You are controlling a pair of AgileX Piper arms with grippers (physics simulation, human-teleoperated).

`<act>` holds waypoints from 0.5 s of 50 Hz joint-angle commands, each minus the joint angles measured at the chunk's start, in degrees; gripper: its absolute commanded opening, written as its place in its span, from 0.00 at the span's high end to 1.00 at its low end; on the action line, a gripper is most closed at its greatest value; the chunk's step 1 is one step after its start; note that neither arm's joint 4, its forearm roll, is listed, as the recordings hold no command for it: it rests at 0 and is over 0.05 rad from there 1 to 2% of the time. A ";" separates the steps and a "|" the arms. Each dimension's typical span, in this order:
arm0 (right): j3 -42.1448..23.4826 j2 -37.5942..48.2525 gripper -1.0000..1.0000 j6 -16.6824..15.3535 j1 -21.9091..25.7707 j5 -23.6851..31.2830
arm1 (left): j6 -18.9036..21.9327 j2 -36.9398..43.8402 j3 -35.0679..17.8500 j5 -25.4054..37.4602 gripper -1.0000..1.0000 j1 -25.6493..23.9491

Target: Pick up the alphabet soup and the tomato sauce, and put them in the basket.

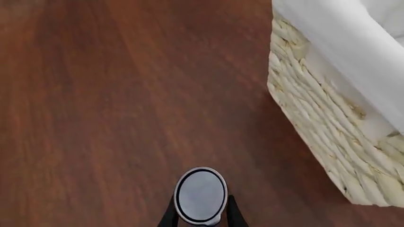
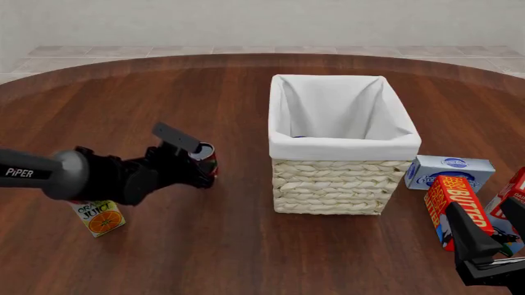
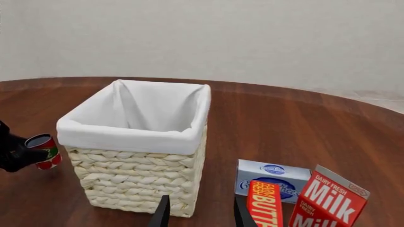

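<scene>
A: Basket [image 2: 345,184] first, since everything gets placed from it. Where is the tomato sauce [image 2: 205,158]?

B: Left of the basket, near it but apart, held between the fingers of the left gripper [image 2: 201,165]. They are clamped on the can's sides; the left wrist view shows its silvery top [image 1: 200,195] between the two dark fingers [image 1: 169,215]. Whether it has left the desk [image 2: 246,246] I cannot tell.

A: And its axis?

B: Roughly upright, leaning a little. The coming move, I judge, is up and rightward over the cloth-lined rim, so the can must clear that rim before release.

A: The alphabet soup?

B: A sliver of blue shows low inside the basket against the lining; it may be that can, but it is too small to tell.

A: The right gripper [image 3: 198,213]?

B: Right of the basket and nearer the camera, fingers apart, holding nothing. The butter box [image 2: 451,206], the milk carton [image 3: 328,201] and a pale blue box [image 2: 449,171] lie on that side. An orange juice carton [image 2: 100,218] stands well left of the basket. The left arm is plainly the nearer one for this can.
</scene>
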 commanded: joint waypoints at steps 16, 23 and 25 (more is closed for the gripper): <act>0.00 0.04 0.00 0.14 -0.01 -0.02 | 1.36 -6.27 -1.49 4.10 1.00 0.25; 0.00 0.09 0.00 0.25 0.11 -0.05 | 1.67 -8.66 -2.87 6.45 1.00 0.09; 0.00 0.11 0.00 0.24 0.11 -0.06 | 1.71 -9.77 -2.98 7.13 1.00 -0.48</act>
